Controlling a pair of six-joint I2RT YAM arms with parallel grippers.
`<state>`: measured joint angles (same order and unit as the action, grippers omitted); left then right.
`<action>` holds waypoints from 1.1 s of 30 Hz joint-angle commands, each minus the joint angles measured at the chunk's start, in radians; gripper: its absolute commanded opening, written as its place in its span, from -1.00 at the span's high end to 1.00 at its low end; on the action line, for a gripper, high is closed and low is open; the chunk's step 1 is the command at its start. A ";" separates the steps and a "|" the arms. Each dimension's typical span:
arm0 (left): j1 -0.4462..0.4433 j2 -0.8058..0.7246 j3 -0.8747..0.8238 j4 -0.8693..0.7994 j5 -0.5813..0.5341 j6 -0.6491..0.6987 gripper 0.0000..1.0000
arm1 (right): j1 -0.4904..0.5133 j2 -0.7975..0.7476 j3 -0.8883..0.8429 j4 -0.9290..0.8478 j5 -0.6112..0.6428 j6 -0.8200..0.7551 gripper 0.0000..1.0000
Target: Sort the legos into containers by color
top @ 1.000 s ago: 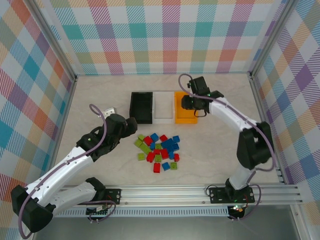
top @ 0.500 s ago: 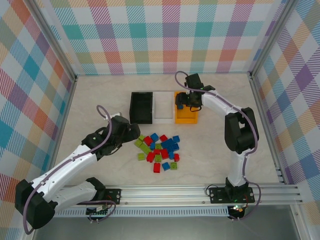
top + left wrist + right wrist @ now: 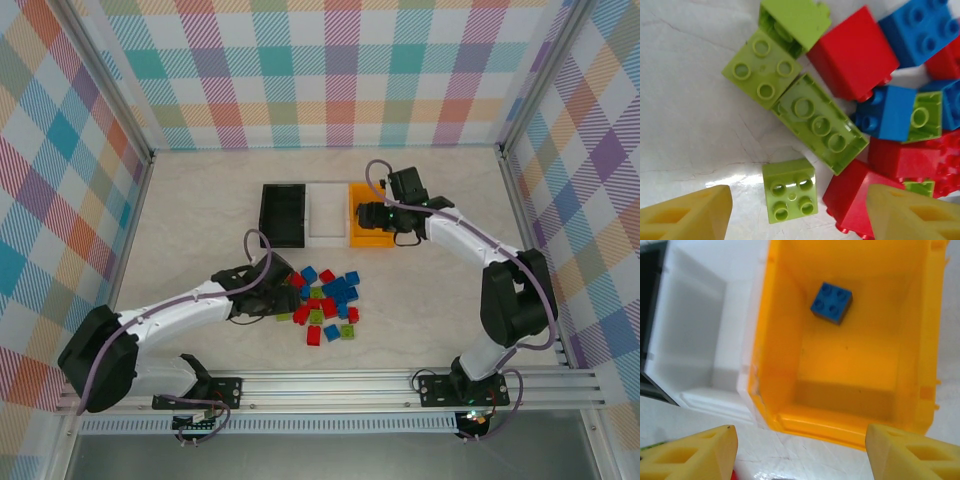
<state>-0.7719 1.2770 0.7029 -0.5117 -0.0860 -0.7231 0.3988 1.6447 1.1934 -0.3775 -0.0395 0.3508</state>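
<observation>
The legos (image 3: 322,300) lie in a heap in the middle of the table (image 3: 200,200); at 12 o'clock from the heap stand the black bin (image 3: 283,214), white bin (image 3: 328,213) and orange bin (image 3: 366,235); one blue brick (image 3: 831,302) lies in the orange bin; the left gripper (image 3: 800,192) is at the heap's 9 o'clock edge, jaws apart on each side of a small green brick (image 3: 789,196) without touching it; the right gripper (image 3: 800,432) hangs over the orange bin, jaws apart and empty.

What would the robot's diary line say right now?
left gripper: open over small lime brick | right gripper: open over orange bin | orange bin: one blue brick inside
</observation>
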 commanded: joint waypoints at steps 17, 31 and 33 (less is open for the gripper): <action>-0.010 0.168 -0.018 0.054 -0.003 0.027 0.08 | 0.001 -0.054 -0.063 0.066 -0.005 0.007 -0.36; -0.008 0.021 0.016 -0.044 -0.056 0.000 0.39 | 0.001 -0.069 -0.074 0.068 0.003 0.020 -0.37; 0.007 -0.021 0.049 -0.078 -0.078 0.000 0.39 | 0.002 -0.077 -0.082 0.070 0.000 0.022 -0.37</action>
<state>-0.7753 1.3163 0.6979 -0.5179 -0.1188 -0.7151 0.3988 1.6096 1.1255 -0.3290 -0.0376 0.3584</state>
